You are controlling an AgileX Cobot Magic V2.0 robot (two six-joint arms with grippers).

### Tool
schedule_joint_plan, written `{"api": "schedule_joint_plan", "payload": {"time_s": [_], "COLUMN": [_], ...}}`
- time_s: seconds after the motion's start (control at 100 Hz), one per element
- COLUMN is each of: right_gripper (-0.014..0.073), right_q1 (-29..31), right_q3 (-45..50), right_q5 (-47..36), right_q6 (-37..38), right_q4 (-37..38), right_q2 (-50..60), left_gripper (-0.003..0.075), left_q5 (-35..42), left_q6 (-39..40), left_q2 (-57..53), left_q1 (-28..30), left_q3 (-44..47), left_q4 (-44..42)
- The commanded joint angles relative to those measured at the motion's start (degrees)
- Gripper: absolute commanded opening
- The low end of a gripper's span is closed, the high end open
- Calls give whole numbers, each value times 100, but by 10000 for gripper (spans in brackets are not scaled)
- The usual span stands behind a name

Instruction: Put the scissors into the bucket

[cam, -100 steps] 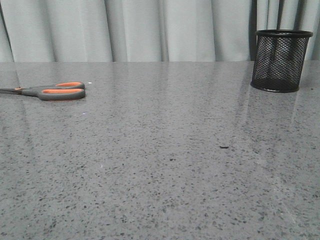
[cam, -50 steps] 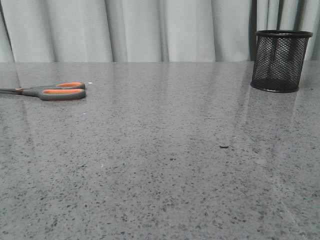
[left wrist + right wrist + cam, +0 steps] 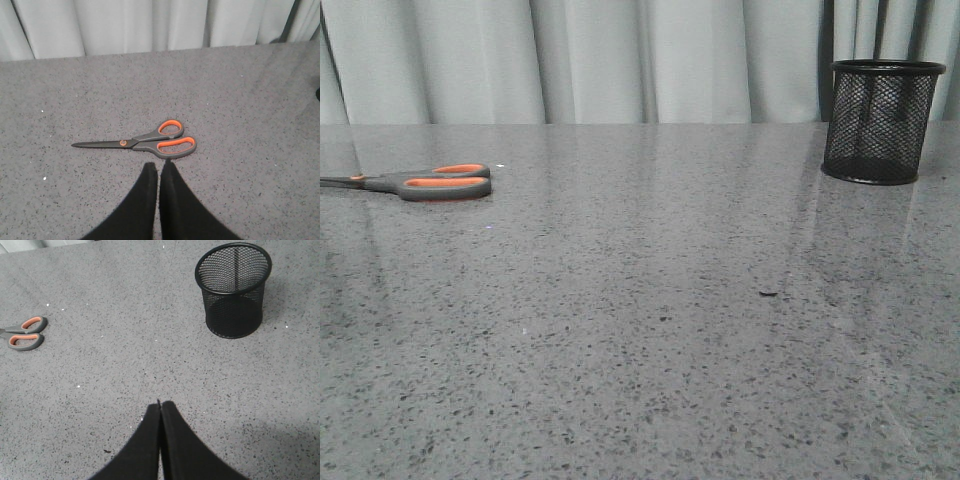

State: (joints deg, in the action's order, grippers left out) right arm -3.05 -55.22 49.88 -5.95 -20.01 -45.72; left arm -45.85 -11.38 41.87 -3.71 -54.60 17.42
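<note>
The left gripper [image 3: 158,167] hangs over the grey speckled desk [image 3: 650,330] with its two black fingers [image 3: 145,190] pressed together, and they hold nothing. Just past their tips lie the scissors [image 3: 145,143], flat on the desk and not touching them. The scissors are closed, with the orange-lined handles nearer the bucket side and the thin dark blades pointing away from the bucket. The right gripper [image 3: 160,407] is the same: its fingers [image 3: 175,440] are squeezed tight and hold nothing. The bucket [image 3: 233,289] stands upright on the desk, well beyond the right fingers, and nothing can be seen inside it. In the front view the scissors [image 3: 420,182] lie far to the left of the bucket [image 3: 880,120], which sits near the back edge. Behind the bucket hangs a pale curtain [image 3: 590,60].
</note>
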Motion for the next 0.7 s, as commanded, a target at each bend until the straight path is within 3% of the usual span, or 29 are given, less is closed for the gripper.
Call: {"api": "schedule_joint_plan", "payload": {"time_s": [0.0, 0.14, 0.24, 0.29, 0.41, 0.69], "right_gripper": [-23, 160, 349, 394, 400, 400], "right_q1": [47, 47, 47, 47, 47, 47], "right_q3": [-297, -397, -397, -397, -397, -406], "right_q5": [-243, -195, -354, -433, -627, -718], "right_q6": [-33, -33, -33, -33, -58, -259], "right_q4": [-31, -31, -10, -10, -10, -10], "right_q2": [-158, -417, -651, -741, -916, -1025], "left_gripper": [-17, 61, 188, 282, 430, 440], "left_q5": [284, 259, 273, 311, 288, -89], "left_q6": [-15, -15, -15, -15, -38, -1175], "left_q2": [194, 418, 537, 583, 758, 1791], "left_q1": [6, 6, 6, 6, 6, 6], "left_q3": [-209, -209, -217, -233, -332, -1406], "left_q4": [77, 87, 168, 259, 387, 351]}}
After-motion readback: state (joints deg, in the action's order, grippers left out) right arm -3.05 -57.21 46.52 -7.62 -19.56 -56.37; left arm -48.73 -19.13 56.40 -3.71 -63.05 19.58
